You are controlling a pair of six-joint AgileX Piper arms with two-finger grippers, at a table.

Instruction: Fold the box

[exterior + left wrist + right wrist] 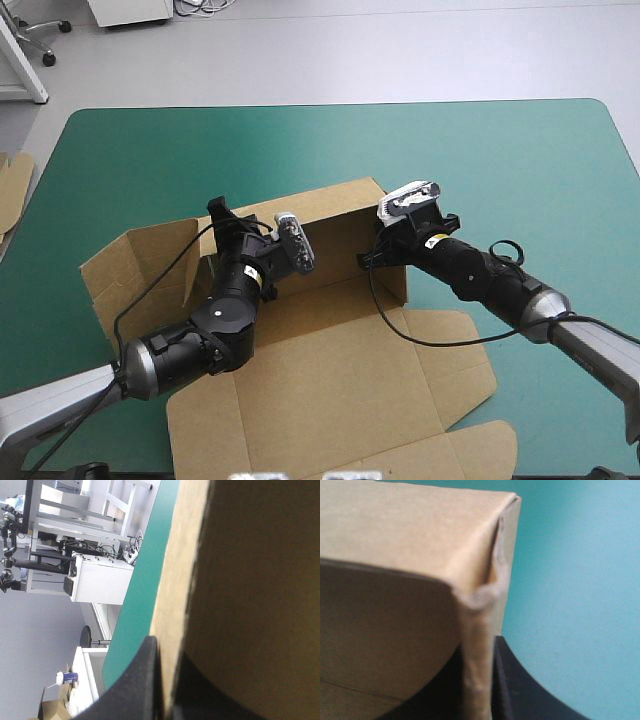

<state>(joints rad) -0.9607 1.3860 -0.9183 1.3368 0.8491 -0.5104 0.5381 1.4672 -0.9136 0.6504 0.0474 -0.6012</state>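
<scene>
Box half-raised mid-table, both grippers clamped on its walls.

Spare board (14,190) is seen at the left edge of the teal-green cover (480,150). The brown box (330,390) is laid mid-table: base and near flaps flat, back wall raised, left end flap tilted partly up. The left gripper (222,215) is closed on the box near the back wall's left end, with board pinched between its black fingers (145,680) in the left wrist view. The right gripper (372,258) is closed on the box at the back wall's right corner. There the raised side wall's edge is pinched between its fingers (517,680), and the folded corner is seen just ahead.
</scene>
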